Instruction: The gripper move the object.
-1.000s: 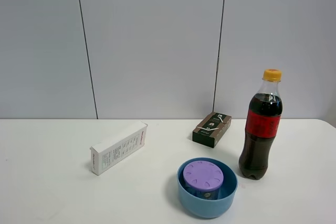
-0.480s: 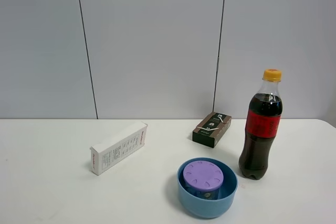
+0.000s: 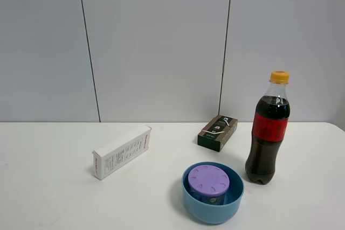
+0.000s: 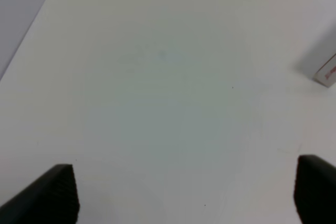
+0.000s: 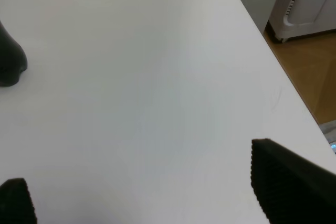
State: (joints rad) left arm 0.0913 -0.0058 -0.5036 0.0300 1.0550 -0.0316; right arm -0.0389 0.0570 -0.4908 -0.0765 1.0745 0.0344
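Note:
The lavender-purple tub [image 3: 209, 181] with its dimpled lid sits inside the blue bowl [image 3: 226, 207] at the front centre of the white table. Neither arm shows in the exterior high view. In the left wrist view my left gripper [image 4: 184, 192] is open and empty over bare table, with both black fingertips [image 4: 52, 195] wide apart. In the right wrist view my right gripper [image 5: 152, 192] is open and empty, its fingertips [image 5: 283, 179] wide apart over the table near its edge. The tub shows in neither wrist view.
A white carton [image 3: 122, 151] lies left of the bowl; its corner [image 4: 328, 72] shows in the left wrist view. A cola bottle [image 3: 267, 129] stands right of the bowl; its base [image 5: 9, 59] shows in the right wrist view. A small dark box [image 3: 218, 132] lies behind.

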